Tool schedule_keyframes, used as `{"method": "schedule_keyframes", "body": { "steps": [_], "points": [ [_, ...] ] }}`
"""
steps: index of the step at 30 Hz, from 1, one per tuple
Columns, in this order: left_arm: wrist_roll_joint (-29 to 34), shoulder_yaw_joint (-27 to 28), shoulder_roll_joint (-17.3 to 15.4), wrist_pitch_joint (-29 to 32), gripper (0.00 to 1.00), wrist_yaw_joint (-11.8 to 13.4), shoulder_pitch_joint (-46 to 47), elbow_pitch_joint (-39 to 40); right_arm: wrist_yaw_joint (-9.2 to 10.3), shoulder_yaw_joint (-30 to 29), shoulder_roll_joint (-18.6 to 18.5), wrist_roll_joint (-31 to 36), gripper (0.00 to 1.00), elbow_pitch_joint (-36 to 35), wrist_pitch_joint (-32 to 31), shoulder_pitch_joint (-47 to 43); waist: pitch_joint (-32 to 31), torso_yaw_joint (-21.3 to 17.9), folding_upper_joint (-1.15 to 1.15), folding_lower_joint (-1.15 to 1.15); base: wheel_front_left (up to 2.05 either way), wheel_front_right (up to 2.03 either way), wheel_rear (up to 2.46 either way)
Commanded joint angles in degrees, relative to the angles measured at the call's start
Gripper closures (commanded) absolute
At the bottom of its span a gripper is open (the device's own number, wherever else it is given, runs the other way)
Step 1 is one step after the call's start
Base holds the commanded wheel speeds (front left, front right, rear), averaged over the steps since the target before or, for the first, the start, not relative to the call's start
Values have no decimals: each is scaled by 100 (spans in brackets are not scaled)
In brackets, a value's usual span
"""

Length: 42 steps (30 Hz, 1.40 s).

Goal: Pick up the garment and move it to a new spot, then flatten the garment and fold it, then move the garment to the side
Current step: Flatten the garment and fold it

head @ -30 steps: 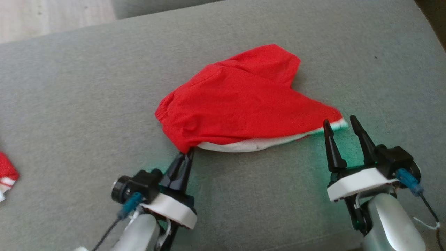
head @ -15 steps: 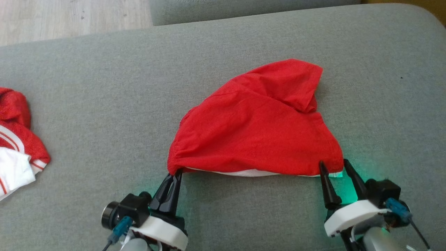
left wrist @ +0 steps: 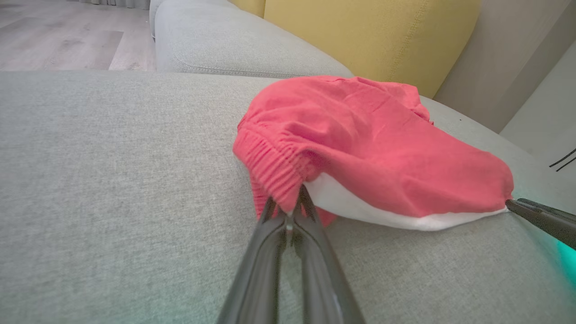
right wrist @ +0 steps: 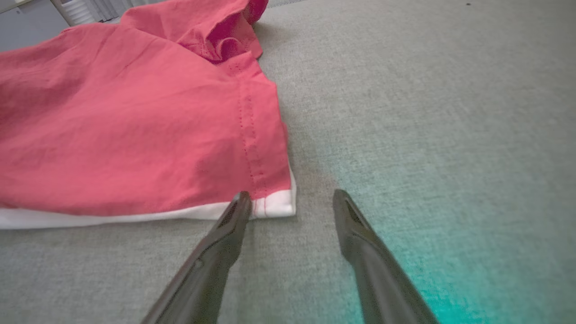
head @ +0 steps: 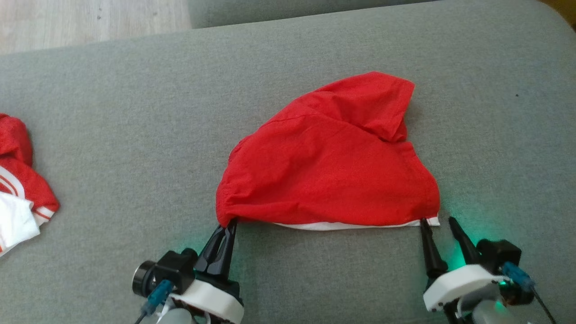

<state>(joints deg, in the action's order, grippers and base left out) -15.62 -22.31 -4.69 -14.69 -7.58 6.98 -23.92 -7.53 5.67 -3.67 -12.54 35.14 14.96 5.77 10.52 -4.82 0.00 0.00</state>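
One rumpled, triangular red garment (head: 328, 175) on woven cushion (head: 112, 135).

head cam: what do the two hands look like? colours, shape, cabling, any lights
Matching pair. Left hand and right hand: two long tapered black fingers on a black block, white collar beneath. Blue connector with a thin dark cable on each outer side. Green glow around both.
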Motion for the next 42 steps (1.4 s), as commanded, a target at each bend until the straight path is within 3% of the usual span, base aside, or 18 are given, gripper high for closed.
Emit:
{"method": "schedule_keyframes", "body": {
  "steps": [1,2,3,10,16,20,24,31,37,42],
  "points": [
    [18,144,-17,-30,100,9,152,127,4,189,42,-10,53,-33,4,183,13,13,0,0,0,0,0],
    [14,138,-23,-30,100,9,167,123,4,212,45,-23,87,15,4,219,24,21,0,0,0,0,0],
    [8,134,-31,-30,100,9,180,121,4,239,47,-47,100,64,4,251,34,29,0,0,0,0,0],
    [-11,155,-68,-30,100,9,222,123,4,312,46,-220,100,195,4,455,44,32,0,0,0,0,0],
    [-150,118,-203,-30,100,9,537,613,4,412,-57,-679,100,-709,4,709,-137,9,0,0,0,0,0],
    [-325,-39,-636,-30,100,9,1096,1106,4,367,-262,-1184,100,-1571,4,1095,-371,-8,0,0,0,0,0],
    [-612,-193,-1269,-30,100,9,1824,1552,4,276,-540,-1622,100,-2260,4,1577,-634,-7,0,0,0,0,0],
    [-1287,-161,-2168,184,100,9,3057,2227,4,249,-1074,-2260,100,-3024,-131,2562,-830,-4,0,0,0,0,0],
    [-1709,190,-2505,914,100,30,3986,2581,4,257,-1426,-2369,100,-3262,-906,3749,-352,-48,0,0,0,0,0],
    [-1814,322,-2532,1260,100,122,4547,2188,4,381,-1498,-2204,100,-2716,-1207,4713,193,-109,0,0,0,0,0]
  ]
}}
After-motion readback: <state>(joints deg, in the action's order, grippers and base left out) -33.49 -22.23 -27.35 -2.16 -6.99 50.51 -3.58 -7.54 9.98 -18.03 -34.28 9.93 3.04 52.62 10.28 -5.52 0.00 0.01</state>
